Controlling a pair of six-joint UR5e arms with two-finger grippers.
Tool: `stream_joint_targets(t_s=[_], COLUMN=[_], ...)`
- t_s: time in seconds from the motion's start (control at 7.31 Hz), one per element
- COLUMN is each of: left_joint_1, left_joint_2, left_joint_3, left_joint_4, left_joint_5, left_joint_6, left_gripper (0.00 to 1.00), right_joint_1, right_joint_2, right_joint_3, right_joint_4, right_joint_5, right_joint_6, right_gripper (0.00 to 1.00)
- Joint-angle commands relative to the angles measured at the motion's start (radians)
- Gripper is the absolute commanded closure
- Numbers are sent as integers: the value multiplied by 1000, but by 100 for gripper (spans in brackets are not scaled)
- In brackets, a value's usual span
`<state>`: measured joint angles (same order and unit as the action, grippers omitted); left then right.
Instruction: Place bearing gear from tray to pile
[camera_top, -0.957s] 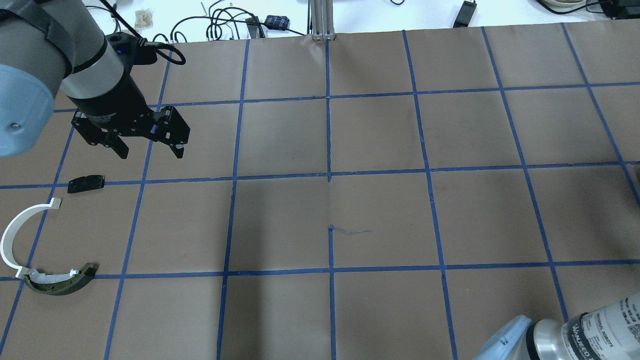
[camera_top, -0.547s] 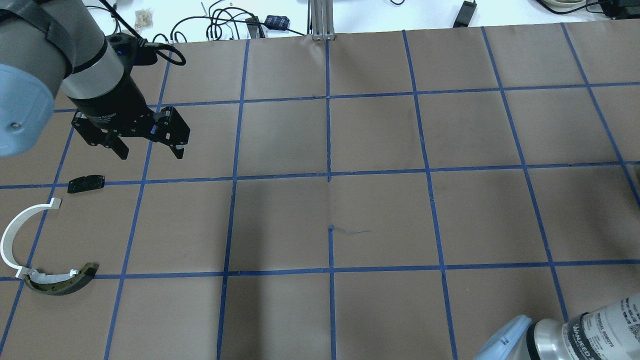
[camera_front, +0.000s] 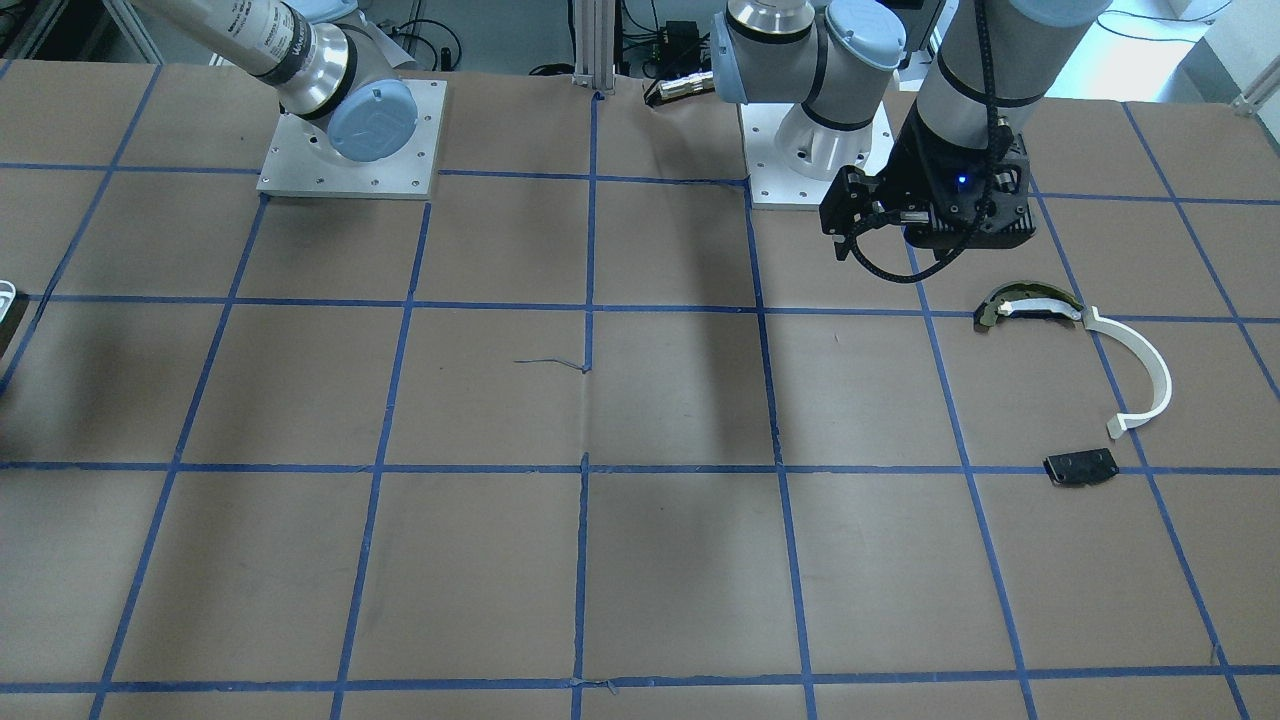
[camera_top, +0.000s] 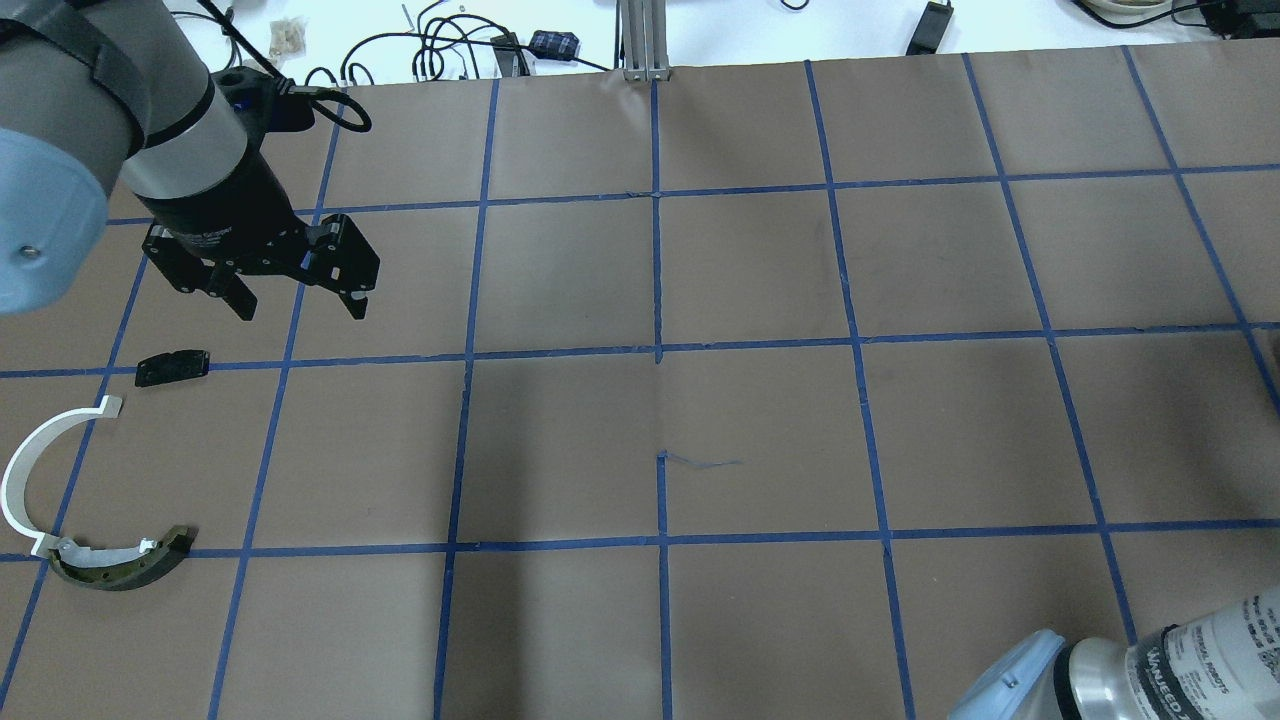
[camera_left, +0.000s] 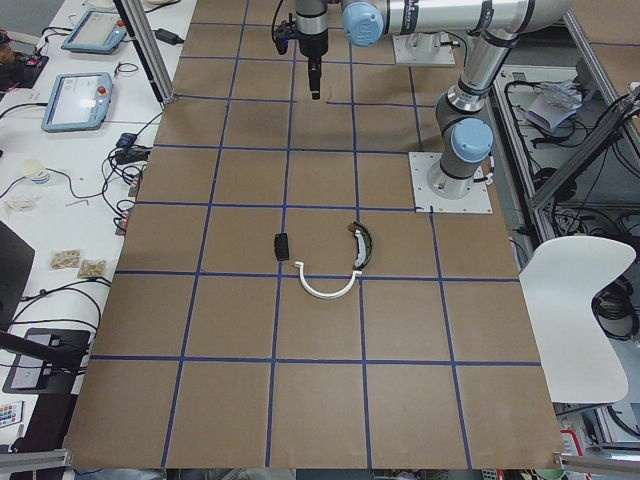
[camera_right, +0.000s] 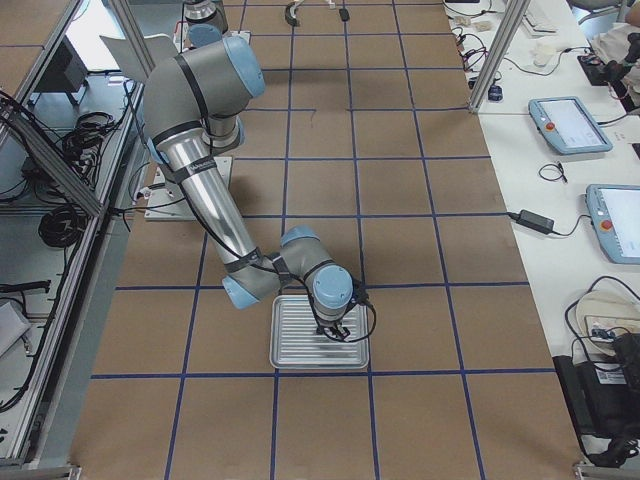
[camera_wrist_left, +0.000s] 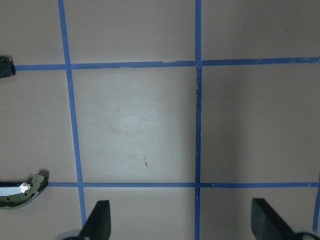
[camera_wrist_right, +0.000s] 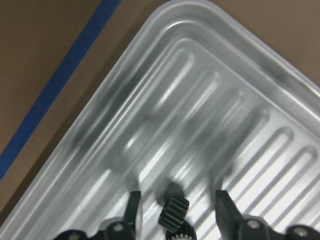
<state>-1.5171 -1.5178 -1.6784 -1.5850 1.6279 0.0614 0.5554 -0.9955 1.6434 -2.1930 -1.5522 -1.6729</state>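
The right jaws stand open around the small black bearing gear, which sits between them on the ribbed silver tray, clear of both. Only the right wrist view shows it. The left jaws hang wide open and empty above the bench, near the pile: black plate, white arc, black-and-gold piece.

Brown blue-gridded table with white half-ring, black-and-gold piece, small black plate and ribbed metal tray.
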Motion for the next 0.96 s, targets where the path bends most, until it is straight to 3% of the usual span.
stream_joint_targets(t_s=[0.0,0.41,0.82], left_joint_1=[0,0,0], left_joint_2=[2,-1,-7], left_joint_3=[0,2,2], left_joint_4=[-3,2,7], left_joint_5=[16,18,18], left_joint_6=[0,2,0], left_gripper=[0,0,0], right_joint_1=[0,1,76], right_joint_2=[-2,-35,-242], right_joint_3=[1,-11,-4], right_joint_4=[-10,-4,149], right_joint_5=[-2,-66,-69], right_joint_6=[-16,-2,74], right_gripper=[89,93,94])
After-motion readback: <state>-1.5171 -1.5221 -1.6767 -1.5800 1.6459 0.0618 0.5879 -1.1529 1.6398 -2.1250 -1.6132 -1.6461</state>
